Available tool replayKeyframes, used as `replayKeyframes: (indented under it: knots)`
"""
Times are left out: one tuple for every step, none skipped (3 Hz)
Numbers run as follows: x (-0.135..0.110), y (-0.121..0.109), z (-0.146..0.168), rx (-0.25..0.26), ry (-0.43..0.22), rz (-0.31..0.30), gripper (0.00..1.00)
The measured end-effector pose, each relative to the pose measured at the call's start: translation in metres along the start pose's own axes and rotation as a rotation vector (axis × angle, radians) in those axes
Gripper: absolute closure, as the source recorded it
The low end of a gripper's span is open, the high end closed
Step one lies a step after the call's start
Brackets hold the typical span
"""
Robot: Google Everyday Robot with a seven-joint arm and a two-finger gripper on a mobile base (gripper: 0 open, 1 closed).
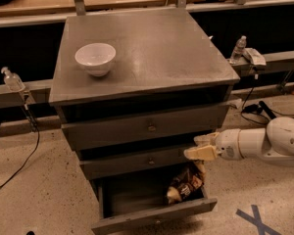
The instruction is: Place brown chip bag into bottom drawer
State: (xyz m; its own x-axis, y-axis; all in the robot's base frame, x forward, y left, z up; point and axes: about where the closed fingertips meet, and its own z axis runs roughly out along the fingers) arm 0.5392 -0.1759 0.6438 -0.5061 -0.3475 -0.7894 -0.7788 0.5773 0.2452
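Note:
The brown chip bag [185,184] lies inside the open bottom drawer [152,218], at its right side, leaning against the right wall. My gripper [202,147] hangs just above the bag, in front of the middle drawer's right end. It is open and holds nothing. The white arm reaches in from the right.
A white bowl [95,58] sits on the cabinet top [152,48] at the left. The two upper drawers [147,127] are shut. Small bottles stand on the rails at the left [12,78] and right [239,47]. Cables and a blue tape cross [255,219] lie on the floor.

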Motion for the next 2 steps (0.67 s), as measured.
replayKeyframes:
  knots:
    - [-0.0003, 0.0011, 0.0019, -0.004, 0.001, -0.001, 0.00]
    - [-0.0003, 0.0011, 0.0019, -0.004, 0.001, -0.001, 0.00]
